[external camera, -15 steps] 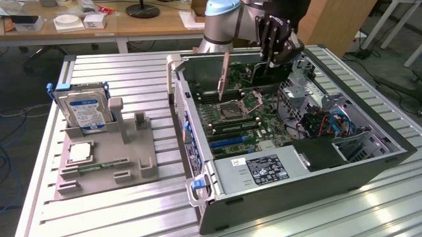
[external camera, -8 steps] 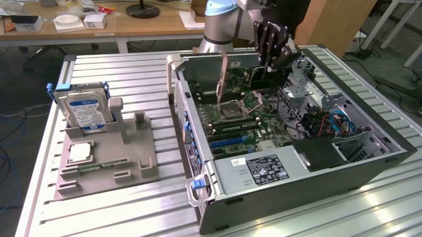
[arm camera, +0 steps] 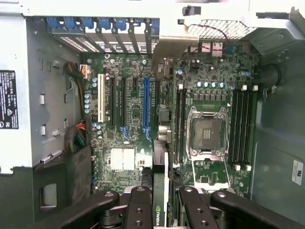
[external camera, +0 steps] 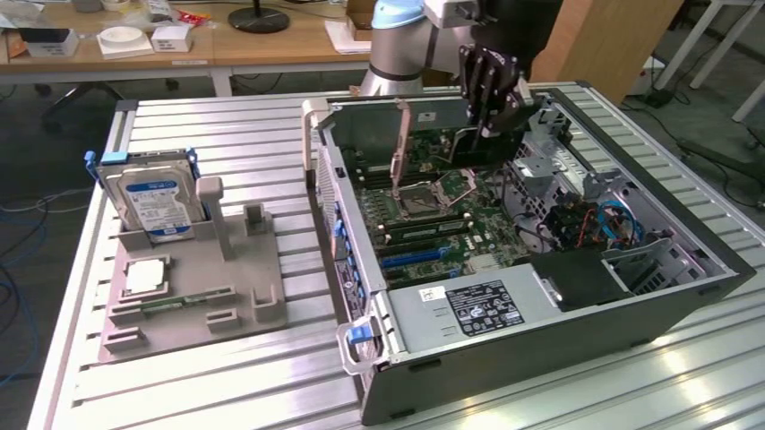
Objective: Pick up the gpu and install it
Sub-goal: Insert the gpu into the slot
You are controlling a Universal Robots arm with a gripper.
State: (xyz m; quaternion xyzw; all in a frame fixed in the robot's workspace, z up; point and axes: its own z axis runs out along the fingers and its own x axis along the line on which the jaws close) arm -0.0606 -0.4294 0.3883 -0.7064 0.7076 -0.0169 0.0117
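Over the open computer case (external camera: pixel 574 331), at its twelve o'clock in the exterior view, my end effector (arm camera: pixel 163 198) is clamped on the gpu (arm camera: pixel 158 215), card edge-down above the motherboard (arm camera: pixel 190 71)

Cluttered wooden desk (external camera: pixel 293 47), dark floor (external camera: pixel 30 143).

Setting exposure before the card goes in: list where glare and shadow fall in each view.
Exterior view: overhead light glares off the table slats at the exterior view's lower right, and the computer case interior is darker near its far wall. Wrist view: the silver power supply looks washed pale, the motherboard is evenly lit, and the gpu clamped in the gripper stays dim.
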